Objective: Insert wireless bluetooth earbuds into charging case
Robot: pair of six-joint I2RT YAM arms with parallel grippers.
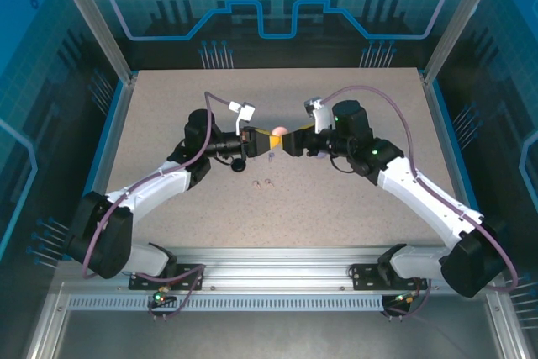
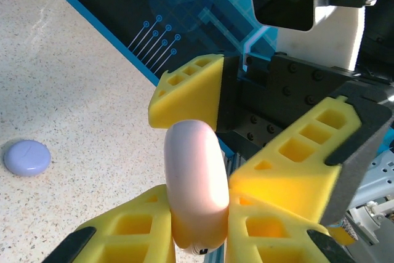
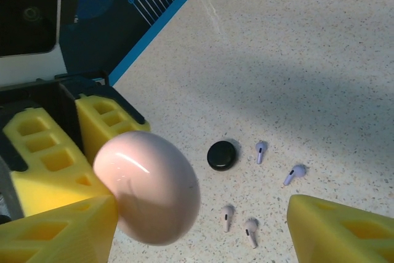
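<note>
A pale pink round charging case (image 2: 194, 177) is held edge-on above the middle of the table, and my left gripper (image 2: 197, 217) is shut on its lower part. In the top view the case (image 1: 280, 132) sits between my left gripper (image 1: 266, 139) and right gripper (image 1: 291, 141), which meet nose to nose. My right gripper (image 3: 203, 229) is open, with the case (image 3: 148, 186) against its left finger and a wide gap to the other. Below on the table lie two lavender earbuds (image 3: 260, 151) (image 3: 295, 173) and two pale pink earbuds (image 3: 227, 217) (image 3: 250, 231).
A closed black round case (image 3: 221, 155) lies on the table beside the earbuds, also seen as the black case (image 1: 238, 165) under the left wrist. A closed lavender case (image 2: 26, 157) rests farther off. Blue walls and metal posts border the speckled table (image 1: 168, 115).
</note>
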